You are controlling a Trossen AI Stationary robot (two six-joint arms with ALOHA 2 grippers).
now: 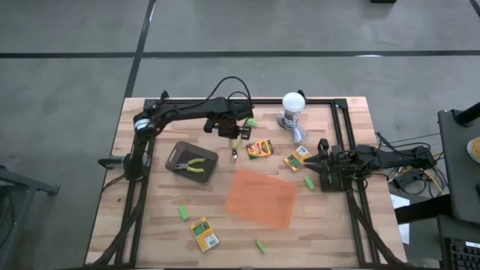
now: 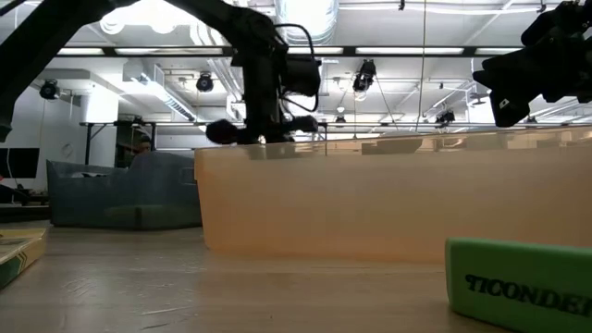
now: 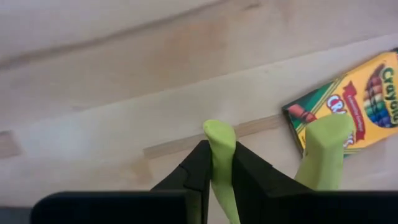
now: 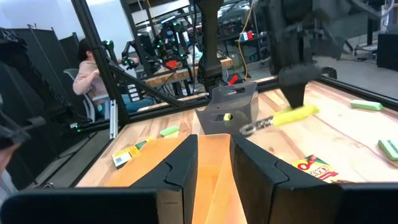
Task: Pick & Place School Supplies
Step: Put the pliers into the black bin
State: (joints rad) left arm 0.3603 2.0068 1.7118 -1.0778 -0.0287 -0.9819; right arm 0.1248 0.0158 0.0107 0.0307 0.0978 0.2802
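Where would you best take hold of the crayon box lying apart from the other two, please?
Across its two long edges, at the middle of the crayon box, coming straight down from above. It lies flat with nothing touching it, so the fingers should span its narrower width.

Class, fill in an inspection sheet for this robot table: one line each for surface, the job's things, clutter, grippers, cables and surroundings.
Surface: wooden table, black frame along its edges.
Job's things: three crayon boxes; green pieces; one green-handled tool in a dark bin; a second tool held off the table.
Clutter: orange tray; white lamp.
Grippers: left gripper shut on the second tool's handle, near the table's far middle; right gripper at the right side, fingers parted.
Cables: black loop above the left arm; lamp cable.
Surroundings: grey floor; seated person beyond the table.
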